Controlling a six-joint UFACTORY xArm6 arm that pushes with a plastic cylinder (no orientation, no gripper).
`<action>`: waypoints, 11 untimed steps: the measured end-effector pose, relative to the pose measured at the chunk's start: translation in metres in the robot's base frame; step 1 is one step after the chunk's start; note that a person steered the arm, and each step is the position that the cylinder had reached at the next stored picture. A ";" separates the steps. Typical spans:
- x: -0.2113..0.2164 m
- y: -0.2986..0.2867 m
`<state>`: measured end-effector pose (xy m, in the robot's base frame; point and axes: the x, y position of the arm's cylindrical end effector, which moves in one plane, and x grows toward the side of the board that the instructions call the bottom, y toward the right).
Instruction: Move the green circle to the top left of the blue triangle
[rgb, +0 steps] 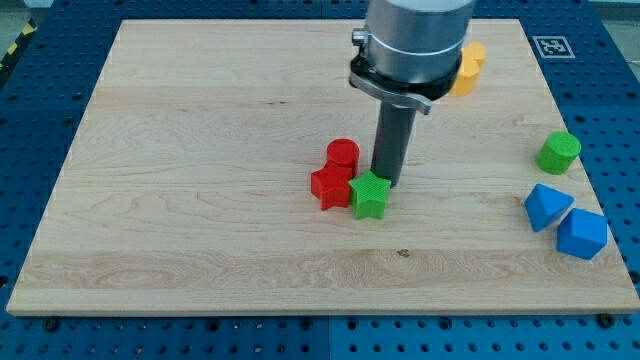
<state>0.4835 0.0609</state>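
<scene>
The green circle stands near the board's right edge. The blue triangle lies just below it, so the circle is above and slightly right of the triangle. A blue cube touches the triangle's lower right. My tip is near the board's middle, far left of both, touching the upper right of a green star.
A red circle and a red star-like block sit just left of the green star. A yellow block is partly hidden behind the arm's body at the view's top. The wooden board rests on a blue table.
</scene>
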 end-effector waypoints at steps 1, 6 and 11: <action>0.000 0.010; -0.058 0.110; -0.069 0.141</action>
<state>0.4147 0.2016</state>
